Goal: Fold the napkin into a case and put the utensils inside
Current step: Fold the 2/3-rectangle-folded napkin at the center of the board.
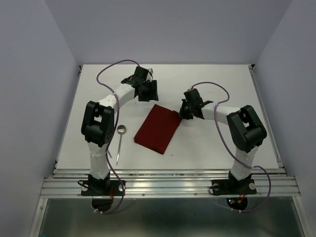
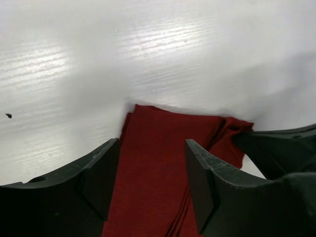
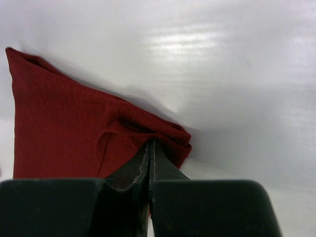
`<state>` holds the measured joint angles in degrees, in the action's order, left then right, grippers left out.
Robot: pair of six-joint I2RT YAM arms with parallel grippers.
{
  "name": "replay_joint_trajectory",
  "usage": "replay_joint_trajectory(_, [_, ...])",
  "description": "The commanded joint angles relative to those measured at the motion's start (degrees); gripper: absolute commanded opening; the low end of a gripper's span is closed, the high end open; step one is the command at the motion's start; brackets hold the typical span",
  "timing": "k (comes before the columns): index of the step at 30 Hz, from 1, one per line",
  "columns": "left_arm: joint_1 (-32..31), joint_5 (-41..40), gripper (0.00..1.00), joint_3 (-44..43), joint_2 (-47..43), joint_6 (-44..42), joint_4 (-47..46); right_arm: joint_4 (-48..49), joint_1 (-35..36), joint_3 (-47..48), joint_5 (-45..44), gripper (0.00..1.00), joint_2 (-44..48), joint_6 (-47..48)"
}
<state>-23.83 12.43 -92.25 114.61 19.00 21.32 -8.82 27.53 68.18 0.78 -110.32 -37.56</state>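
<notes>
The dark red napkin (image 1: pixel 158 128) lies folded into a slanted rectangle in the middle of the white table. My right gripper (image 1: pixel 183 114) is shut on its far right corner; in the right wrist view the cloth (image 3: pixel 64 128) bunches up at the closed fingertips (image 3: pixel 150 144). Over the napkin's far end, my left gripper (image 1: pixel 147 92) hovers open. In the left wrist view the cloth (image 2: pixel 158 148) lies below the gap between the spread fingers (image 2: pixel 200 177), with nothing held. A silver spoon (image 1: pixel 120 140) lies left of the napkin, bowl pointing away from me.
The left arm's elbow (image 1: pixel 97 121) stands just left of the spoon. The right gripper's dark body (image 2: pixel 276 153) shows at the right edge of the left wrist view, at the napkin's corner. Grey walls enclose the table (image 1: pixel 217 79) on three sides.
</notes>
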Motion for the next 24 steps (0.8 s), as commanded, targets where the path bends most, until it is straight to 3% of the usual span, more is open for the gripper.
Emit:
replay_joint_trajectory(1, [-0.42,-1.44,0.69,2.68,-2.37,-1.51,0.47,-5.95,0.33,-8.41,-2.53,0.01,4.40,0.39])
replay_joint_trajectory(7, [-0.86,-0.21,0.71,3.83,0.70,-3.80,2.05,-5.77,0.33,-11.84,-2.88,0.01,8.10,-0.41])
replay_joint_trajectory(17, [-2.97,-1.35,0.64,1.54,6.76,-5.47,4.87,-5.86,0.33,-8.42,-3.15,0.01,6.61,0.03])
replay_joint_trajectory(21, [-4.11,-6.43,0.56,0.05,9.48,-4.59,7.41,-5.86,0.33,-7.89,-3.24,0.01,6.44,-0.14])
replay_joint_trajectory(24, [-5.52,-5.93,0.41,-0.83,10.20,-4.50,7.95,-5.95,0.33,-7.63,-3.50,0.01,6.35,-0.58])
